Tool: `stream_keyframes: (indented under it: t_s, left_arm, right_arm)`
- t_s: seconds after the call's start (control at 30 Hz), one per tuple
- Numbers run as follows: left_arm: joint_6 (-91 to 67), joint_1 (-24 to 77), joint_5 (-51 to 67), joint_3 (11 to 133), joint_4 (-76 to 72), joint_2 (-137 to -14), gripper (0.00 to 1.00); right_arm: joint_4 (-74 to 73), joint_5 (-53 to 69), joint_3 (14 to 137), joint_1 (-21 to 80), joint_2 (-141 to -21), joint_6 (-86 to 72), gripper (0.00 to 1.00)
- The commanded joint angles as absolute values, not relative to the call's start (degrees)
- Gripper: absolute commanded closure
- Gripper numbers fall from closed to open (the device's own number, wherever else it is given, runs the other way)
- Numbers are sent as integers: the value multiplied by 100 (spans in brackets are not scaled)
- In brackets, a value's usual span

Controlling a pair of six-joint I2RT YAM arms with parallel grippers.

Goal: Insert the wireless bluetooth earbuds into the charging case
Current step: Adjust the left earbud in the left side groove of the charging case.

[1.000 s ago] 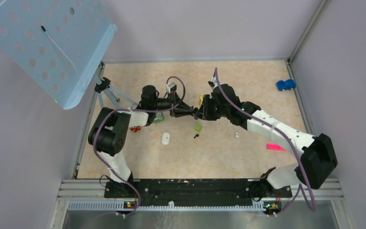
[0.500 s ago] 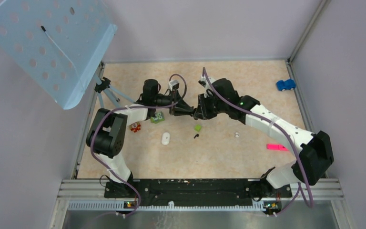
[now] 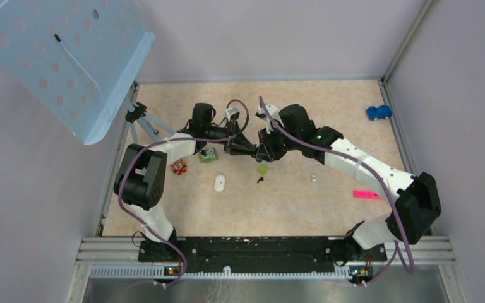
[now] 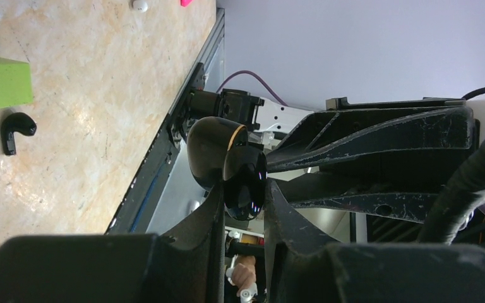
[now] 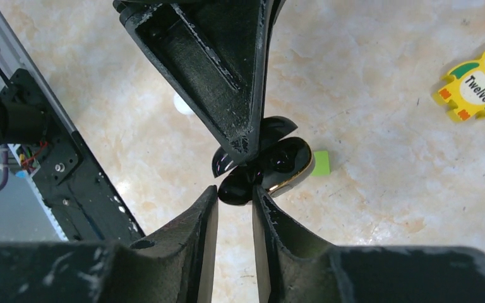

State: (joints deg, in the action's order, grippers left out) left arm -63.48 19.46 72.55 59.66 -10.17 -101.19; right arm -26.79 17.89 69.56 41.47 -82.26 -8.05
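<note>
Top external view: the left gripper [image 3: 246, 149] and the right gripper [image 3: 263, 151] meet tip to tip above the beige marbled tabletop [image 3: 303, 208], well back from the arm bases. One small black comma-shaped earbud [image 3: 260, 180] lies on the tabletop just nearer than a small green cube [image 3: 262, 169]. Both sit below the meeting point, apart from either gripper.

Left wrist view: the left gripper clamps a glossy black charging case with a gold rim [image 4: 227, 164] between its two fingers, raised off the surface. The right gripper's black fingers reach in from the right, and their tips converge at the case. The earbud lies loose beside the green cube at the left edge.

Right wrist view: the right gripper's jaws stand narrowly apart, with a dark glossy part at their tips. Whether they pinch it or only touch it cannot be told. The case appears open, with its lid spread. The second earbud cannot be located. A yellow owl-shaped puzzle piece marked "Twelve" [image 5: 480, 82] lies at the right edge.
</note>
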Motion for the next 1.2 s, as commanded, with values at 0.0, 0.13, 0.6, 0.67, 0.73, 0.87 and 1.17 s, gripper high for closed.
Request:
stream_keyframes:
  t_s: [0.0,0.13,0.6,0.67,0.73,0.87,1.17]
  left_arm:
    - [-6081,2083,7427,6272,-794,-9741,100]
    - [-6065,2094,7427,6284,-724,-9708,100]
    - [-5970,2105,7341,6223,-608,-9653,100]
    - [-5960,2104,7326,6214,-606,-9667,100]
    - [-5959,2104,7306,6205,-606,-9663,100]
    - [-5967,2104,7282,6205,-619,-9668,100]
    - [-5994,2102,7226,6156,-680,-9664,100]
  right_arm:
    - [-2187,2022,6921,4307,-7998,-251,73]
    - [-2028,1882,6742,4447,-7877,-53,66]
    - [-2188,1533,6711,4505,-7455,-242,43]
    - [-2188,1457,6686,4500,-7332,-358,39]
    - [-2188,1392,6653,4502,-7225,-506,37]
    - [-2217,1144,6541,4501,-7049,-977,36]
    - [-1568,910,5484,4491,-6697,-3314,60]
